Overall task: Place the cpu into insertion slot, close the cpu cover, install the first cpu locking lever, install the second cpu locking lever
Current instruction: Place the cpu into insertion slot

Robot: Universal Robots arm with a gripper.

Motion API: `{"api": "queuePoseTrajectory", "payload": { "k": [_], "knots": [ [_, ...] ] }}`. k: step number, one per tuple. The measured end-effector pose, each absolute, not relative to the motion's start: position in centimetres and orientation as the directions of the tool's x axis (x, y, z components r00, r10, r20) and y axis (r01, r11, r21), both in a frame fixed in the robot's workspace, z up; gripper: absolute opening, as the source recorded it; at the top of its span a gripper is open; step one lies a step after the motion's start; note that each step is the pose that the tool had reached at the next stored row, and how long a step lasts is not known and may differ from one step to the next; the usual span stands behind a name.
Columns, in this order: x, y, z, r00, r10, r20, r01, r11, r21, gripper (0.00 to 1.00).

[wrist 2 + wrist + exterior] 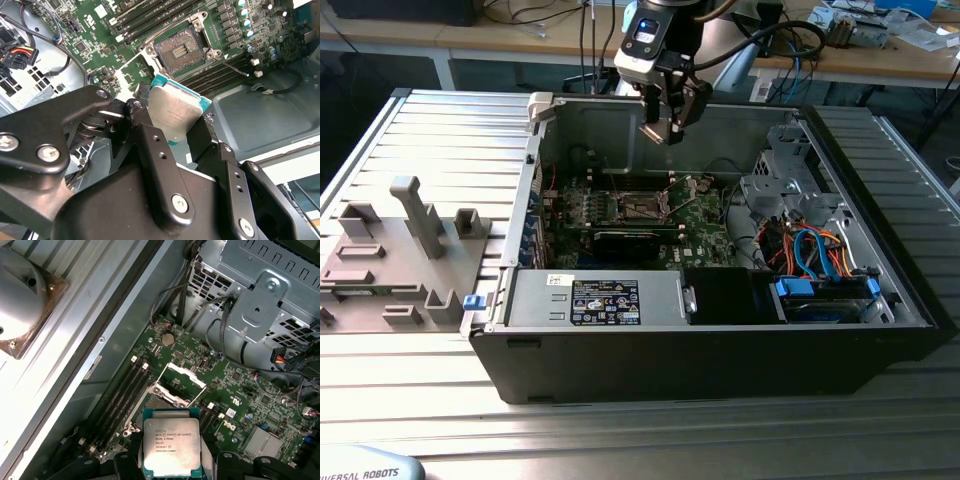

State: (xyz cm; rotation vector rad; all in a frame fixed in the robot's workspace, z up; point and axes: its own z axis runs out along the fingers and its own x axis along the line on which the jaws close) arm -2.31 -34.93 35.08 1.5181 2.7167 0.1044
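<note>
While hanging over the far side of the open black computer case (720, 370), the black gripper (665, 128) clamps the square silver-topped cpu (171, 446). Uncovered grey socket (181, 50) lies below, apart.

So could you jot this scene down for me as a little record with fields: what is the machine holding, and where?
holder: the robot arm's black jaws, closed on the chip
held item: small flat square silver-topped cpu, in the air above the board
socket: empty insertion slot on the green circuit board
cover: thin silvery metal cpu cover, raised open
setting: open black computer case on a ribbed grey metal table
</note>
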Motion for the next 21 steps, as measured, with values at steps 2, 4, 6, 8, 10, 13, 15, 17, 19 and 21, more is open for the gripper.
{"api": "queuePoseTrajectory", "payload": {
  "k": [2,4,6,8,10,13,15,17,19,21],
  "knots": [
    [-2.31,-34.93,35.08,-0.523,0.852,0.008,0.85,0.521,0.072,0.54],
    [-2.31,-34.93,35.08,-0.522,0.853,0.008,0.851,0.52,0.072,0.54],
    [-2.31,-34.93,35.08,-0.521,0.854,0.008,0.852,0.519,0.072,0.54],
    [-2.31,-34.93,35.08,-0.519,0.855,0.009,0.853,0.517,0.072,0.54],
    [-2.31,-34.93,35.08,-0.517,0.856,0.008,0.854,0.515,0.072,0.54],
    [-2.31,-34.93,35.08,-0.515,0.857,0.008,0.855,0.513,0.072,0.54],
    [-2.31,-34.93,35.08,-0.514,0.858,0.008,0.856,0.512,0.072,0.54],
    [-2.31,-34.93,35.07,-0.512,0.859,0.008,0.857,0.51,0.072,0.54],
    [-2.31,-34.93,35.08,-0.511,0.86,0.008,0.858,0.509,0.072,0.54],
    [-2.31,-34.93,35.07,-0.509,0.861,0.008,0.859,0.507,0.072,0.54]
  ]
}}
